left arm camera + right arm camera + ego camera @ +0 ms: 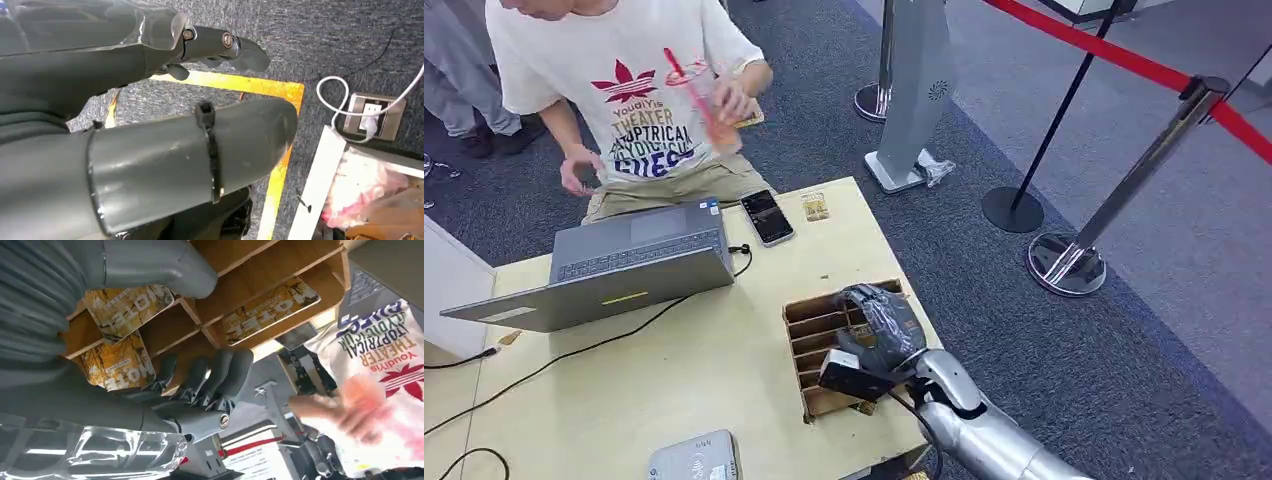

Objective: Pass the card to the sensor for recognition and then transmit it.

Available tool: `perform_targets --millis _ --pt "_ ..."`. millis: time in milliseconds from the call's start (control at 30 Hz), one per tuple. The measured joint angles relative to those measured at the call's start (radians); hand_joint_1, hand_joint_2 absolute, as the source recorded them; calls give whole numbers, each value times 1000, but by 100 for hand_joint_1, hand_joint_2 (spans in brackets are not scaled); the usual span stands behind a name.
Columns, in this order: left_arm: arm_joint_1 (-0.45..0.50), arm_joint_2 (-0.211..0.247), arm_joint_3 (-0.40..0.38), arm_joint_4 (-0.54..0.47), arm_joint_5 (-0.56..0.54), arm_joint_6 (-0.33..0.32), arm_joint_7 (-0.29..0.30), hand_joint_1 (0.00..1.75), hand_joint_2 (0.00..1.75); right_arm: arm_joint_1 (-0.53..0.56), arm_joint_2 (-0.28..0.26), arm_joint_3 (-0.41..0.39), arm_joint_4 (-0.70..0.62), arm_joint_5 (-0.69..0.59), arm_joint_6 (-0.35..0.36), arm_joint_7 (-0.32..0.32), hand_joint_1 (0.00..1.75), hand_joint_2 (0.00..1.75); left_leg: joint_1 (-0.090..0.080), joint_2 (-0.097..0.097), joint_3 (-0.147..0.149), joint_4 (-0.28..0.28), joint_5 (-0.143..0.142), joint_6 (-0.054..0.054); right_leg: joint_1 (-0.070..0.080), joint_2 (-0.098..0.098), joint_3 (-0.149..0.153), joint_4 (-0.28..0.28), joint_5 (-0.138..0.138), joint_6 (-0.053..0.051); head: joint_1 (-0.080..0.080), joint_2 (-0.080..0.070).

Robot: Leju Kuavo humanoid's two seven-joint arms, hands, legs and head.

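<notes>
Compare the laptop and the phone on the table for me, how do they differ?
The laptop is grey and much larger; the phone is black and small. The laptop stands open with a cable running from it; the phone lies flat with none visible. The laptop sits further toward the table's left side than the phone. Both rest on the pale wooden table, near the seated person.

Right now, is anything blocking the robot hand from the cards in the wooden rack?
Nothing visible does. The right robot hand is directly over the slotted wooden card rack, its fingers reaching into the compartments beside the yellow patterned hotel cards. No other object lies between them.
</notes>
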Motion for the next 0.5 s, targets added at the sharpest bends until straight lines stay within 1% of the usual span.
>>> perform_targets --millis 67,133,400,467,500 --pt "0 0 0 0 -1 0 -1 0 0 0 -2 0 -11 1 -1 -2 73 175 0 0 0 0 0 0 0 0 0 0 0 0 0 0" --pt "0 1 0 0 -1 -2 -4 0 0 0 -5 1 -22 1 -2 -5 77 175 0 0 0 0 0 0 0 0 0 0 0 0 0 0" --pt "0 2 0 0 4 -2 -6 0 0 0 -27 15 -68 1 -16 -17 77 175 0 0 0 0 0 0 0 0 0 0 0 0 0 0" --pt "0 2 0 0 4 -2 -6 0 0 0 -30 17 -74 1 -16 -17 72 175 0 0 0 0 0 0 0 0 0 0 0 0 0 0" --pt "0 3 0 0 4 -2 -6 0 0 0 -32 18 -76 1 -16 -17 72 175 0 0 0 0 0 0 0 0 0 0 0 0 0 0"
